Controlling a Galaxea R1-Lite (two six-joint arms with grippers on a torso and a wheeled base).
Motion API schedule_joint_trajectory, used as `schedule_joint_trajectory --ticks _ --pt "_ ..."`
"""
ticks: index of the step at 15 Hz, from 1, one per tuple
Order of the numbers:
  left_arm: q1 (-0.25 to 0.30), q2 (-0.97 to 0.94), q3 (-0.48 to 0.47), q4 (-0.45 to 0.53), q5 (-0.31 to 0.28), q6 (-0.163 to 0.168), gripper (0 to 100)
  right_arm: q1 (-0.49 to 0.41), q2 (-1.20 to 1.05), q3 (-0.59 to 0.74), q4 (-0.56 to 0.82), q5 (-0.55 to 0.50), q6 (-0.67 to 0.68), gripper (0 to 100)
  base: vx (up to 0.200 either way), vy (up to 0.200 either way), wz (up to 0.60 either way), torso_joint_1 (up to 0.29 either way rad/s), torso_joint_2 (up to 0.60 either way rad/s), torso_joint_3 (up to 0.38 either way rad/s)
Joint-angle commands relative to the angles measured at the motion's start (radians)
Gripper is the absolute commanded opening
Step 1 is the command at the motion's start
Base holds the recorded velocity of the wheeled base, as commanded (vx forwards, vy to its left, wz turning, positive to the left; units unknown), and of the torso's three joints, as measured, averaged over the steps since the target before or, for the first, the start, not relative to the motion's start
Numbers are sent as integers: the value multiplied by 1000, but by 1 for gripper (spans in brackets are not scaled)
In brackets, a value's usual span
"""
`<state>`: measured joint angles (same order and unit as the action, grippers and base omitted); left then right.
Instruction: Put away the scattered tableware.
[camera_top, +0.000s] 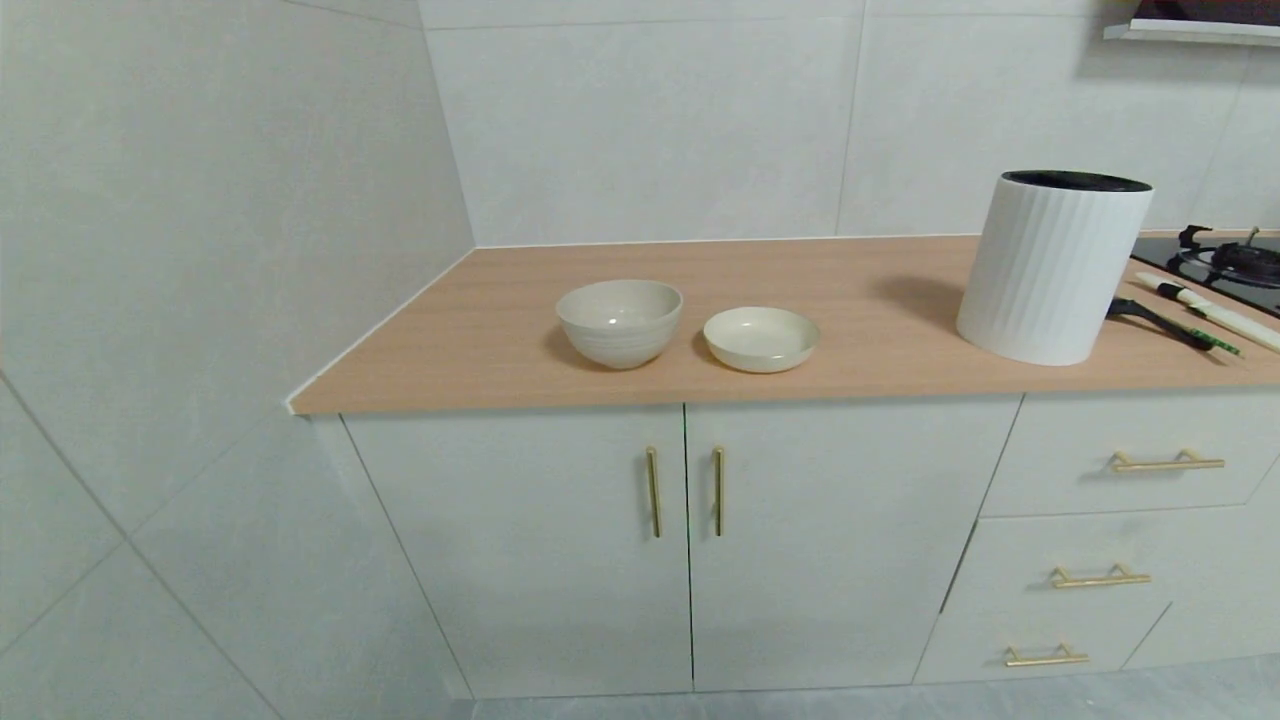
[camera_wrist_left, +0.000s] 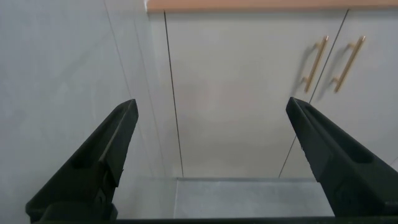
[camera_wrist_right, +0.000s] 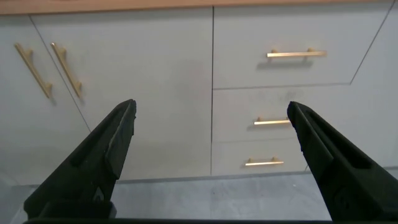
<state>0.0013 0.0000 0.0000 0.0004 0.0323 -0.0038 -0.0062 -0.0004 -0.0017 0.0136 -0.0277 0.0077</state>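
Deep bowl and shallow dish side by side near the counter's front edge, utensils at right partly hidden by white canister, left gripper and right gripper spread wide

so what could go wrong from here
The bowl and dish sit close together near the front edge of the counter; a clumsy grasp on one might knock the other off. The left gripper and right gripper, both open, hang low facing the cabinet; rising, they might catch the counter lip or the handles.
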Motion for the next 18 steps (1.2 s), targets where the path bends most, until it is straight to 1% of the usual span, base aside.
schedule_joint_trajectory --ticks 1,7,10,18 --pt "0 2 0 0 0 -1 100 0 0 0 0 0 0 100 0 0 0 -193 486 290" --pt "0 2 0 0 0 -1 100 0 0 0 0 0 0 100 0 0 0 -164 443 277" --pt "0 2 0 0 0 -1 100 0 0 0 0 0 0 100 0 0 0 -38 103 72" --pt "0 2 0 0 0 -1 100 0 0 0 0 2 -6 100 0 0 0 0 0 0"
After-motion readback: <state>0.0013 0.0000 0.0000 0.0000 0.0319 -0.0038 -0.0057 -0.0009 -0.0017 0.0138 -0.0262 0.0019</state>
